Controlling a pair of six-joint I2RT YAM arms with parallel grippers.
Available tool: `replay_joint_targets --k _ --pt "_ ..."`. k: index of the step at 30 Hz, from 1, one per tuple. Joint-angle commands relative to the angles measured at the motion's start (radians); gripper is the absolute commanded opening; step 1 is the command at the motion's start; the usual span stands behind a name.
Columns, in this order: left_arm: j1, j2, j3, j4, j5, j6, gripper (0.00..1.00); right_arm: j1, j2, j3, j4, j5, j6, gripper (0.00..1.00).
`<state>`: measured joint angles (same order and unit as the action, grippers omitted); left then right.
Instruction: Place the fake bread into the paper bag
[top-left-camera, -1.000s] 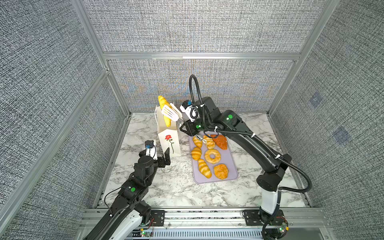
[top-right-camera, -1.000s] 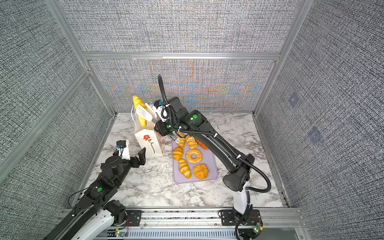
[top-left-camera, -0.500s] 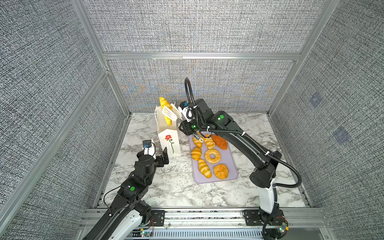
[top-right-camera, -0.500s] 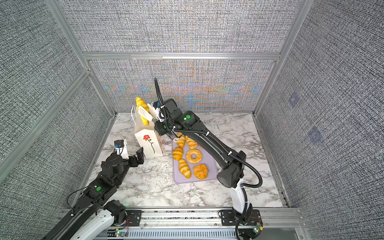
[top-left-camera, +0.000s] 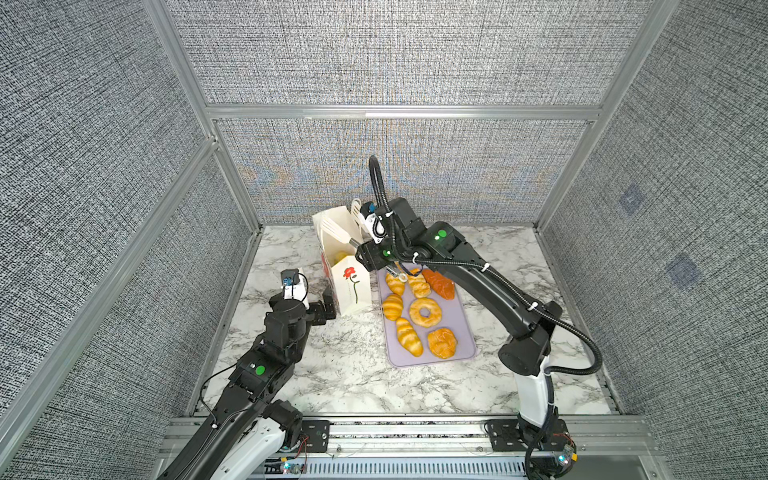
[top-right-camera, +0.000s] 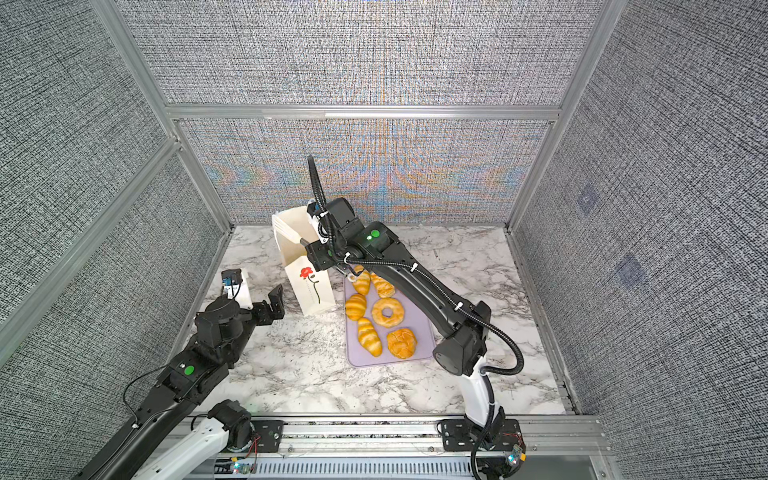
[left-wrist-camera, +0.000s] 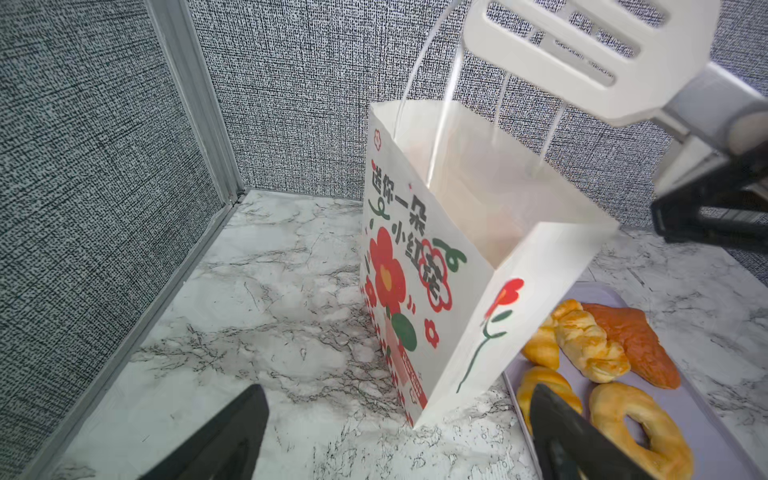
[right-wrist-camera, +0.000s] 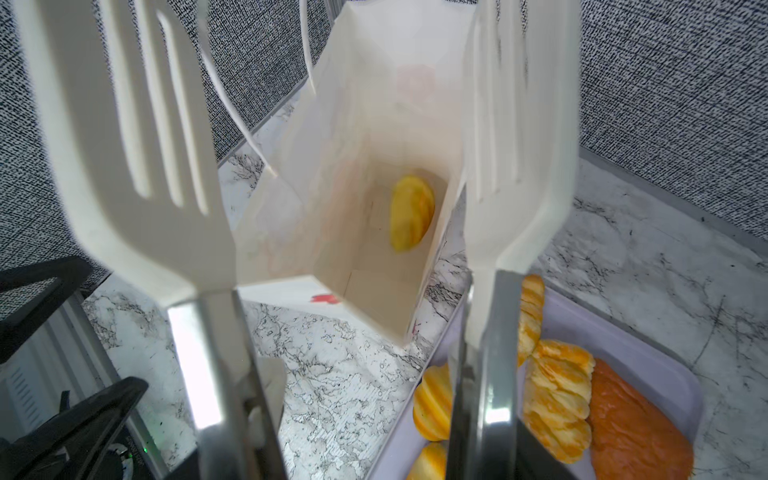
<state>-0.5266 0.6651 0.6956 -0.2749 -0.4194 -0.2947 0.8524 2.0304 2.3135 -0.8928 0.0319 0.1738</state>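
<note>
Fake bread, namely one golden-yellow striped toy croissant (right-wrist-camera: 411, 214), is lying deep inside the tall white paper bag (top-left-camera: 351, 286), directly under our tool. Our right gripper (top-left-camera: 363, 248) is clasping a pair of white slotted plastic tongs (right-wrist-camera: 124, 145) with steel arms. The two blades are standing spread wide above the bag's open mouth, pinching nothing. The croissant is showing blurred in the right wrist view, so we cannot tell whether it is resting on the bag's floor or against a wall. The bag, printed with a red rose on a dark stem, is standing on the white-and-grey marble tabletop (top-left-camera: 353, 374), just beside the far left corner of the flat lavender tray (top-left-camera: 457, 328). Seven glossy pastries are lying on that tray: four striped croissants (top-left-camera: 409, 336), a ring doughnut (top-left-camera: 424, 312), a round orange bun (top-left-camera: 441, 343) and a darker orange-brown triangular piece (top-left-camera: 438, 284). Our left gripper (left-wrist-camera: 395, 392) is hovering low near the bag with its jaws spread wide and empty. In a top view a gap is showing between it and the paper.
</note>
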Motion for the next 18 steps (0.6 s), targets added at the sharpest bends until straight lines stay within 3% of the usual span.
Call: replay_joint_targets --k 1,18 --pt "0.002 0.017 0.038 -0.035 -0.018 0.007 0.99 0.001 -0.029 -0.003 0.004 0.008 -0.008 0.68" --pt "0.002 0.096 0.096 -0.001 0.007 0.033 0.99 0.023 -0.364 -0.392 0.096 0.064 -0.006 0.68"
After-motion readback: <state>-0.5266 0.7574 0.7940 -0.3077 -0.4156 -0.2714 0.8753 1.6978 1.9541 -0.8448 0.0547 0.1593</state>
